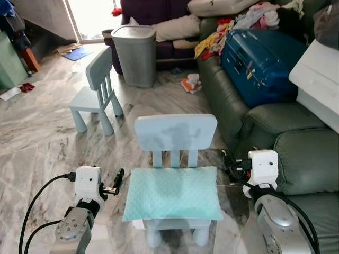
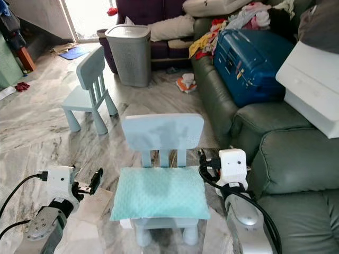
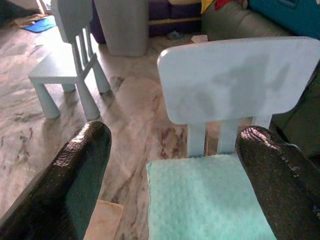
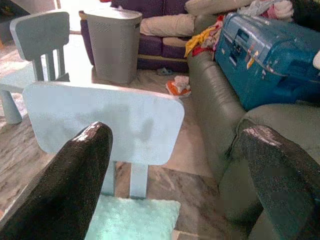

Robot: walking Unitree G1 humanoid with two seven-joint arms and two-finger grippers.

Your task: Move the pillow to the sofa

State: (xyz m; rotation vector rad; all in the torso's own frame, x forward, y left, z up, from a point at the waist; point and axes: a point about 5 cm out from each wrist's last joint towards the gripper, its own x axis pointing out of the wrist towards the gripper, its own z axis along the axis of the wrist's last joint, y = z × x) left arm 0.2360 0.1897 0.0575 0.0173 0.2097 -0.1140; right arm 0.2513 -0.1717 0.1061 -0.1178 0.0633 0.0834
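— Where's the pillow sitting?

— Flat on the seat of the near small chair, right in front of the robot. Its front edge hangs a little past the seat.

— And the left gripper?

— Just beside the pillow's left edge, apart from it as far as I can see. From its wrist camera the two black fingers stand wide apart, released, nothing between them but floor, the chair back and the pillow's far left corner.

— The right gripper?

— Spread wide too, holding nothing. Its wrist block sits just right of the pillow, next to the green sofa. From the head the fingertips are hard to make out, hidden behind the wrist and cables.

— What's on the sofa?

— A blue suitcase farther along, with piled clothes behind it, and a white box cut off at the right edge.

— Anything else?

— A second small chair far left on the marble floor, and a grey hamper behind it.
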